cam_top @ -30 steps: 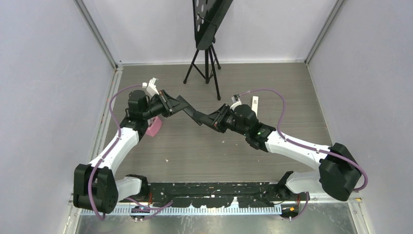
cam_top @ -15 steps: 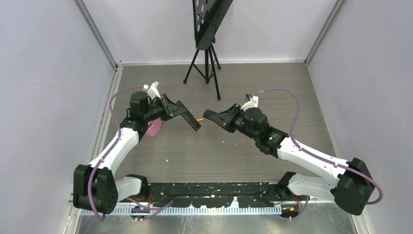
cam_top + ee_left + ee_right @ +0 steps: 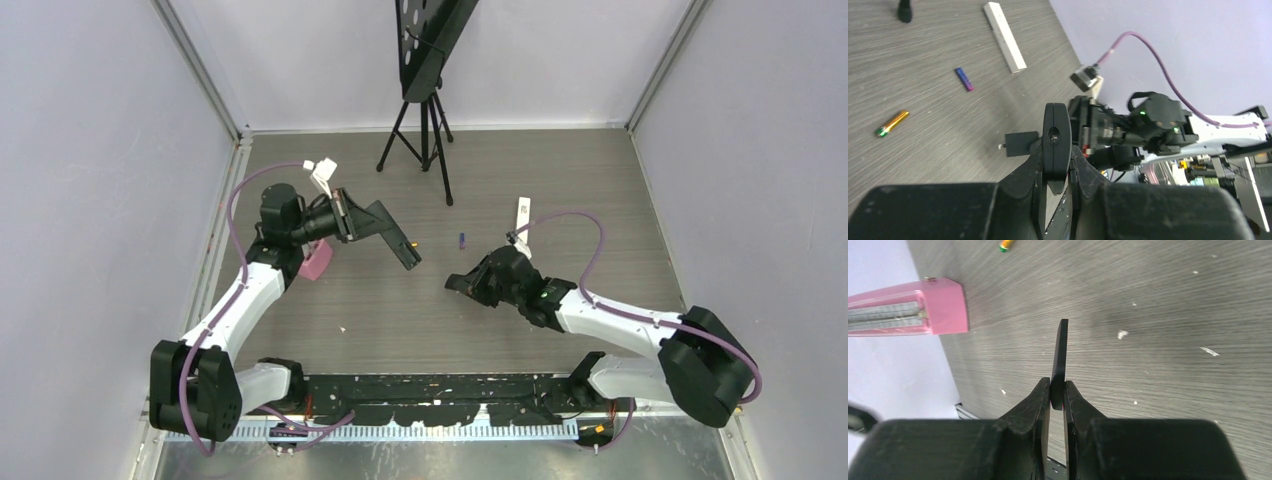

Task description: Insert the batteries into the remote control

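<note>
Left gripper (image 3: 1057,161) clamped tight on black remote (image 3: 1056,125), held edge-up. Right gripper (image 3: 1057,391) pinching thin black plate (image 3: 1062,347), likely battery cover. Orange battery (image 3: 892,123) and purple battery (image 3: 964,79) loose on table (image 3: 923,155), apart. Best: park plate first, then fetch battery; hold remote steady.

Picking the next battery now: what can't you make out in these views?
- The black remote: end-on in left wrist, tiny in top view; battery bay unreadable.
- The thin black plate: edge-on in right wrist; its face hidden.
- The orange battery: cut off by right wrist's top edge.
- The pink object: cut off by that view's left edge.
</note>
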You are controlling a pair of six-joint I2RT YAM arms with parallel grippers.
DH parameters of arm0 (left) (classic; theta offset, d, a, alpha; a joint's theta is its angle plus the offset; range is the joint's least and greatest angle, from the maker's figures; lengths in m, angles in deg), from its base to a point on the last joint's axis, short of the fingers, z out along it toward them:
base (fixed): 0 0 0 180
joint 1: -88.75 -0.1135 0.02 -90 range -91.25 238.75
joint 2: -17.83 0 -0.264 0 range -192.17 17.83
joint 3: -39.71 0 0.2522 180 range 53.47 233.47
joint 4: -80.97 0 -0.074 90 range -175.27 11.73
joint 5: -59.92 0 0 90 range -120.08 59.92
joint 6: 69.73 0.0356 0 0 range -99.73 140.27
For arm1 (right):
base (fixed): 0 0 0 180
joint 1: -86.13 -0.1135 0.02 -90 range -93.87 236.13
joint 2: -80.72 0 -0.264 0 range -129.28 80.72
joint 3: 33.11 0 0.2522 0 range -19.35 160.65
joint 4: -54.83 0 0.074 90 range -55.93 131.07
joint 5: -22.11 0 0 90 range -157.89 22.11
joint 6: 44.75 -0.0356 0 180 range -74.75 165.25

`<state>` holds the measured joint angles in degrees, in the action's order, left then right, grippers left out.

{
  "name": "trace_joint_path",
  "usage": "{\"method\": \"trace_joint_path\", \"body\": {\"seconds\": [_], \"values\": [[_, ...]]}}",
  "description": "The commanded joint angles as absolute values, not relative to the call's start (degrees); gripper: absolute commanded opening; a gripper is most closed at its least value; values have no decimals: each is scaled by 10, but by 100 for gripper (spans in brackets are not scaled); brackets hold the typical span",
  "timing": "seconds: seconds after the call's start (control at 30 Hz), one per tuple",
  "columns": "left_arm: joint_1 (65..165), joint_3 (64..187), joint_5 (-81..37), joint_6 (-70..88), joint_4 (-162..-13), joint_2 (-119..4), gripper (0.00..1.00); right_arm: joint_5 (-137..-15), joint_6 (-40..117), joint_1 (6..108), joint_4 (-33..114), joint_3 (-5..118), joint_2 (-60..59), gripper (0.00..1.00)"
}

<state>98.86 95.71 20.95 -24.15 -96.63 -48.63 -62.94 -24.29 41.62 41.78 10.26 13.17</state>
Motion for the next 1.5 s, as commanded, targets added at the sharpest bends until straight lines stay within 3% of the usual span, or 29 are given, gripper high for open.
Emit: {"method": "trace_joint_path", "body": {"seconds": [0.0, 0.13, 0.27, 0.37, 0.47, 0.67, 0.83, 0.97, 1.17, 1.23, 1.33, 1.47], "values": [[989, 978, 279, -277, -1083, -484, 0, -637, -236, 420, 376, 130, 103, 16], [989, 974, 284, -290, -1105, -480, 0, -627, -236, 419, 335, 143, 91, 32], [989, 974, 286, -295, -1108, -476, 0, -600, -213, 419, 284, 167, 106, 59], [989, 975, 288, -295, -1111, -472, 0, -607, -157, 419, 284, 180, 145, 68], [989, 977, 297, -299, -1117, -470, 0, -677, -77, 419, 318, 201, 185, 69], [993, 975, 325, -317, -1160, -466, 0, -940, 52, 417, 448, 238, 236, 72], [1021, 972, 359, -313, -1186, -461, 0, -1016, 65, 417, 491, 271, 209, 70], [1049, 971, 372, -307, -1195, -459, 0, -1039, 57, 410, 517, 295, 163, 65], [1057, 974, 377, -312, -1199, -449, 0, -1071, 53, 395, 554, 302, 145, 37], [1060, 970, 384, -332, -1234, -450, 0, -1073, 56, 393, 549, 304, 142, 34], [1062, 967, 384, -349, -1254, -450, 0, -1064, 53, 393, 551, 299, 151, 36], [1062, 965, 378, -346, -1250, -454, 0, -1052, 48, 393, 576, 285, 190, 53]]}}
